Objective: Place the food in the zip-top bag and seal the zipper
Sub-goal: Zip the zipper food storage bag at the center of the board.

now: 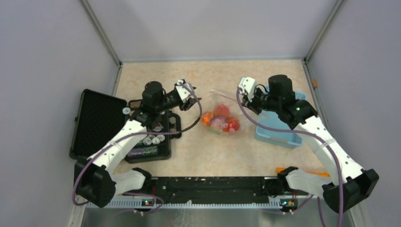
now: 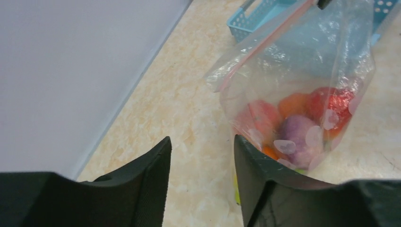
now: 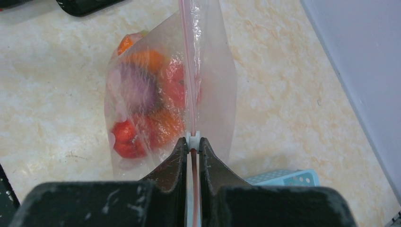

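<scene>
The right pincer [image 3: 191, 146] is clamped on the thin pinkish-red zipper [image 3: 189, 71], with the tiny white slider [image 3: 192, 138] at its fingertips. The strip's long axis runs straight away from it towards the left pincer [image 2: 202, 156], which gapes empty just beside the far corner of the clear, crinkly zip-top bag [image 2: 302, 61]. The glossy toy food [image 3: 146, 109] sits low inside, near the beige marbled desk [image 3: 56, 71]

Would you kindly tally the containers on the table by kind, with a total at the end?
zip-top bag: 1
blue basket: 1
black case: 1
Total: 3
</scene>
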Tool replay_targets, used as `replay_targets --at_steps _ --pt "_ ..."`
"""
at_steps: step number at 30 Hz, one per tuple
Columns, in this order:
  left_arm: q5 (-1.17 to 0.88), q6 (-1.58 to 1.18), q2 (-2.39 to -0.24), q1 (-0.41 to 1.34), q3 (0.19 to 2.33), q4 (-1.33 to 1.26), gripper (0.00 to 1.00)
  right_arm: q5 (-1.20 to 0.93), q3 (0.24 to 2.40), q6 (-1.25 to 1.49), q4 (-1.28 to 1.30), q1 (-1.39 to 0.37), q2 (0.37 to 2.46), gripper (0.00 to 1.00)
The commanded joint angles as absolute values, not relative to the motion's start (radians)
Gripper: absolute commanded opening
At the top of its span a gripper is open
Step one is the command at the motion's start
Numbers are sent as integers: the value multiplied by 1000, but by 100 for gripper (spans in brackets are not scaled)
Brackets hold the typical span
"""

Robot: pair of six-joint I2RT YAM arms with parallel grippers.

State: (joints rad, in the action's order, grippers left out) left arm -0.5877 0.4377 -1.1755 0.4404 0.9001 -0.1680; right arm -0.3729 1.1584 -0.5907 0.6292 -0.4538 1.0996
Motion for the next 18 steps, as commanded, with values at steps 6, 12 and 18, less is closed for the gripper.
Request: replay_targets --at_steps 6,12,18 --pt "-810 523 -1221 460 1033 -99 99 -456 1216 -607 614 -446 1129 0" --pt "-758 742 -1383 568 1317 265 99 -494 1234 -602 590 -452 1148 0" --pt "-698 819 -1500 678 1413 386 97 -496 1253 -609 586 -458 1155 0"
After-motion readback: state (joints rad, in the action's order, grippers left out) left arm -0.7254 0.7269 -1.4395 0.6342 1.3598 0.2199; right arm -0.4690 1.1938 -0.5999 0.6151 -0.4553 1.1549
